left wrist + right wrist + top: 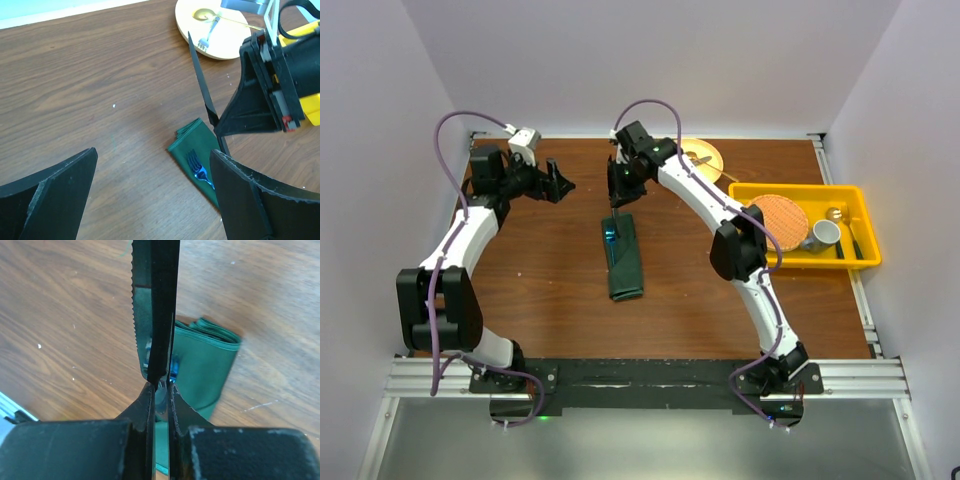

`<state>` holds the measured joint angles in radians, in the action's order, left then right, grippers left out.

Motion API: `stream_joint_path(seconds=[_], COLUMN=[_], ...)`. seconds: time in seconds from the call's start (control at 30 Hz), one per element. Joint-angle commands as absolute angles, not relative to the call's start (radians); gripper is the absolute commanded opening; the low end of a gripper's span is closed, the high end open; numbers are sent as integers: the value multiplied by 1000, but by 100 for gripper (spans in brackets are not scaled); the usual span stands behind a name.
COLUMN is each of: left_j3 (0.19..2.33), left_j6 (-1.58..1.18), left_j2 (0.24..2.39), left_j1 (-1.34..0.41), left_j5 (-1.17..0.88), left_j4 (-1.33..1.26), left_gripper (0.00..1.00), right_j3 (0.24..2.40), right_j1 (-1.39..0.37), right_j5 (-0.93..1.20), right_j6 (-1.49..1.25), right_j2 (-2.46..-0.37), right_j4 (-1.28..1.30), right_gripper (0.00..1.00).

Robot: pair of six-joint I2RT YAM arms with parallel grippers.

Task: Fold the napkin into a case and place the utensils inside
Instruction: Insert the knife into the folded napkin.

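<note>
Right gripper (159,386) clamps the knife (160,305) above the case (205,365); left gripper (154,155) stands agape. The tilted knife possibly misses the opening.

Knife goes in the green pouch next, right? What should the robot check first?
1. Is the knife pinched in the right gripper: ok.
2. Is the blue fork inside the case: ok.
3. Is the knife hanging over the case's far end: ok.
4. Is the case mouth open enough for the knife: cannot tell.
5. Is the left gripper open and off to the side: ok.
</note>
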<state>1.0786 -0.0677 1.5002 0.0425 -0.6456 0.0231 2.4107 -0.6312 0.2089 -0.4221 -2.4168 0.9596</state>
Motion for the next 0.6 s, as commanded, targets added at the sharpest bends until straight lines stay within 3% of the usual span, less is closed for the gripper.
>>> stream_joint_path(seconds=[0.0, 0.57], left_j3=[1055, 1020], left_j6=[-66, -74], left_j2=[1459, 1437], left_j1=[58, 71], left_j5=[-640, -644], left_j4=[-18, -37], left_gripper=[100, 100], right_j3=[2413, 2289], right_j1=[-644, -673], right_j5=[134, 81], right_j6=[-387, -367], right_j2=[-2424, -2418], right_j4=[911, 910], right_gripper=[0, 0])
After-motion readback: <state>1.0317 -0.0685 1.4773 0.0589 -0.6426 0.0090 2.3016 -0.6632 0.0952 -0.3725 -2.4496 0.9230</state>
